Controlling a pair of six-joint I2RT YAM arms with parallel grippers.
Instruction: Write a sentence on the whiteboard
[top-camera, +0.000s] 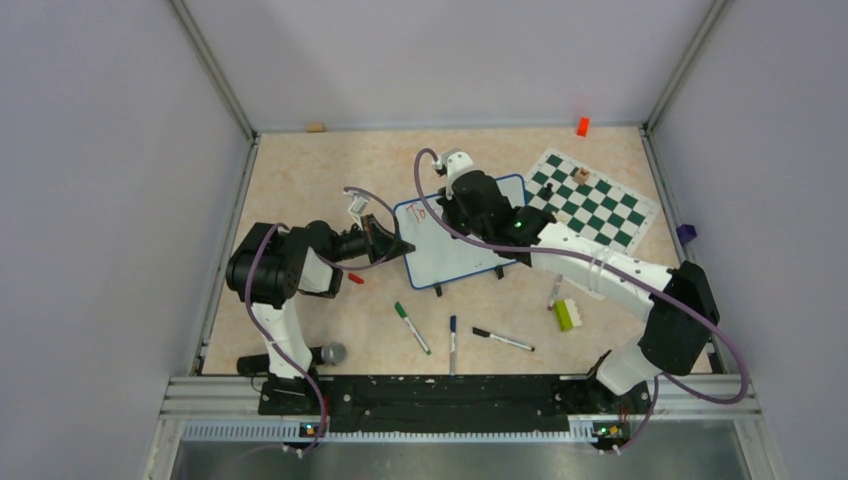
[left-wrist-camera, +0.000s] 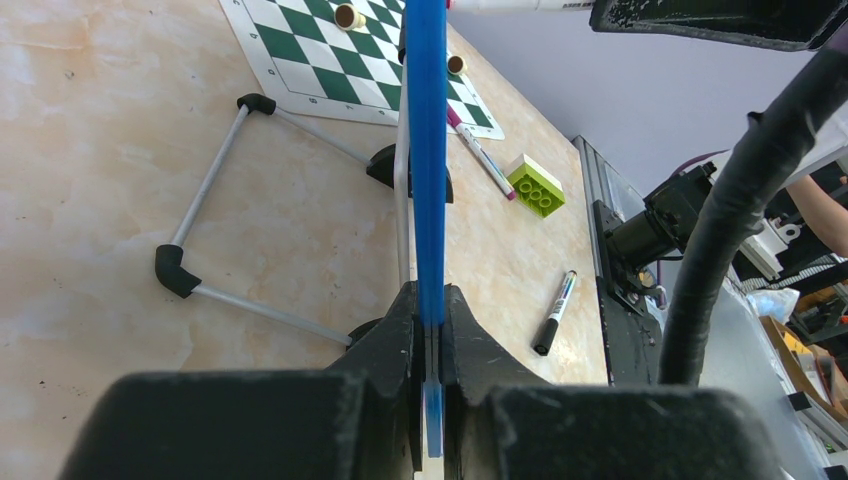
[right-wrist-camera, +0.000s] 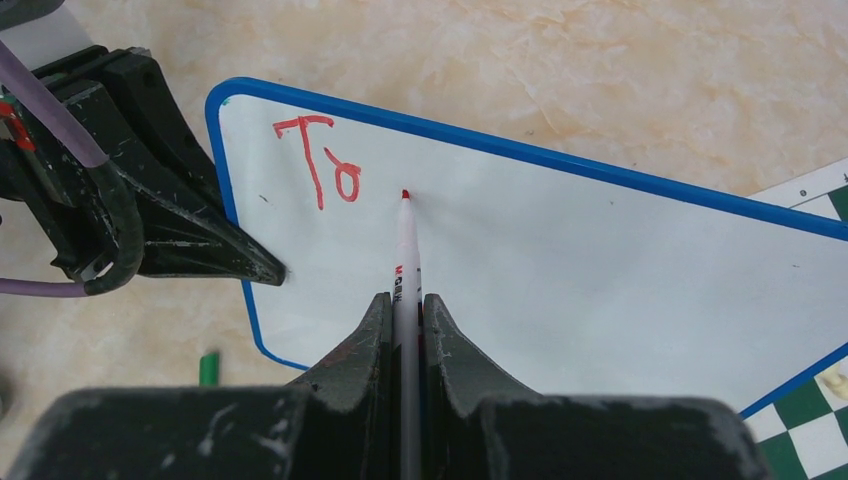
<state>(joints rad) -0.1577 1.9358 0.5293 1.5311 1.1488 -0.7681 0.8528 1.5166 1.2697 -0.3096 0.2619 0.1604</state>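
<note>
**Third letter next**

My left gripper (left-wrist-camera: 430, 305) is clamped on the board's (top-camera: 455, 252) blue rim, steadying it mid-worktop, nearer the far edge. My right gripper (right-wrist-camera: 405, 300) pinches the marker (right-wrist-camera: 404, 245), tip just right of the sentence (right-wrist-camera: 322, 170), only "To" yet. Press lightly, keep strokes small. No container shows.
</note>
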